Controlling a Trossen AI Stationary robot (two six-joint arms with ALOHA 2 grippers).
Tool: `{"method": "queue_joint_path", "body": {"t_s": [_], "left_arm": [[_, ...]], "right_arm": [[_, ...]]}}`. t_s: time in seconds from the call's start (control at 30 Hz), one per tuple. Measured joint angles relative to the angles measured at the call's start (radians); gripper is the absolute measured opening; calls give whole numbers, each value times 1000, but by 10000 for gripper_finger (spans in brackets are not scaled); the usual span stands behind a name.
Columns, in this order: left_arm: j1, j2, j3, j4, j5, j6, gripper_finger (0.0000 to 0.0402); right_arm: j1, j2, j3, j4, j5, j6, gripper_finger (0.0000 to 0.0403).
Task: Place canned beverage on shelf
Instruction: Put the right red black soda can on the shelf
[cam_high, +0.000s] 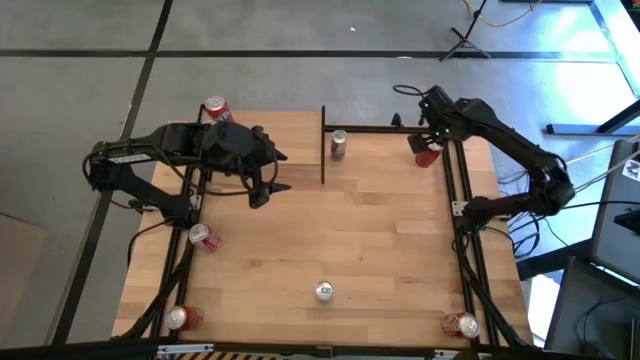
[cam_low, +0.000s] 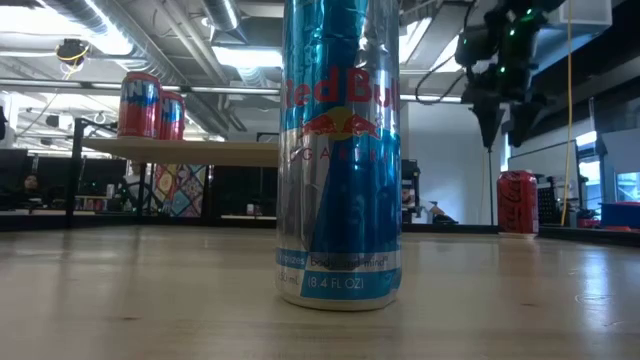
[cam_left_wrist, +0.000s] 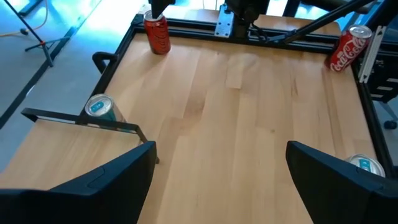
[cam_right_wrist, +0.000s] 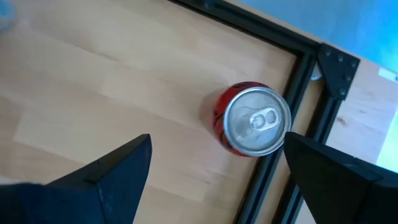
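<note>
Over to the right arm: its end effector (cam_right_wrist: 217, 142) hangs right above a red Coca-Cola can (cam_right_wrist: 256, 121), jaws spread wide and grasping nothing. The can sits in the gap between the two fingers in the right wrist view, but neither finger touches it. So the pick is not made yet.

That can stands on the bench (cam_high: 380, 240) near the far right corner, just beside the black frame rail and well apart from the shelf (cam_low: 200, 150) on the far left side. It is upright, long axis vertical, with the silver lid and pull-tab facing straight up at the wrist camera and the base flat on the wood.

The low view shows two cans (cam_low: 140, 103) already standing side by side on the shelf board. Call it partly stocked, then, with this red can yet to be grasped, lifted, carried across and set down.

The left end effector (cam_left_wrist: 221, 145) hovers over the near edge of the shelf, released and empty. Other cans stand or lie about the bench, a tall Red Bull can (cam_low: 340, 150) at the front among them.
</note>
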Motion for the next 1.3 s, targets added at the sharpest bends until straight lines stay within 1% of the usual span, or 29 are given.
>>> {"method": "queue_joint_path", "body": {"t_s": [0.1, 0.2, 0.27, 0.53, 0.73, 0.9, 1.03, 1.17, 1.23, 1.3], "left_arm": [[0, 0, 0, 0, -8, 1, 347], [0, 0, 0, -1, -13, 8, 347], [0, 0, 0, -1, -15, 24, 347], [0, 0, 0, -1, -16, 45, 347], [0, 0, 0, -6, -16, 46, 347], [0, 0, 0, -17, -16, 46, 347], [0, 0, -1, -20, -16, 46, 347], [0, 0, -1, -20, -19, 50, 347], [0, 0, -1, -19, -39, 52, 347], [0, 0, -1, -19, -62, 52, 347]], "right_arm": [[-24, 40, 0, 3, 29, -2, 353], [-41, 79, 0, 3, 83, -4, 353], [-52, 103, 0, 6, 91, -4, 353], [-93, 191, 0, 18, 87, -3, 353], [-91, 235, 0, 16, 61, -1, 353], [-93, 247, 0, 0, 18, -9, 348], [-92, 246, 0, -7, -3, -13, 322], [-80, 244, 1, -10, -15, -41, 268], [-61, 243, 1, -3, -15, -67, 240], [-35, 239, 1, 13, -24, -94, 238]]}}
